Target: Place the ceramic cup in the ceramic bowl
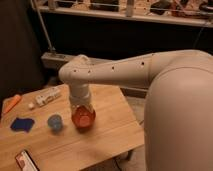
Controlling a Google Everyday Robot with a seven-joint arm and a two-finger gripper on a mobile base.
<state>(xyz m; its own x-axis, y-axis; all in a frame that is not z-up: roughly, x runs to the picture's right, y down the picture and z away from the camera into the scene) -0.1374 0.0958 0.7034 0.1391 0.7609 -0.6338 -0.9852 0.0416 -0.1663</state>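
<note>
Currently ceramic cup (55, 121) sits lower left on table (111, 131), beside ceramic bowl (83, 120); hand (83, 108) hangs spread apart over bowl; cup looks light, stiff, slick, chippable, so pinch across its rim.

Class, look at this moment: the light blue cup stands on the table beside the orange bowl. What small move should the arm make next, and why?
Probably shift the hand sideways to above the ceramic cup. The hand hangs over the ceramic bowl, while the cup stands ungrasped on the table, just left of the bowl in the picture.
</note>
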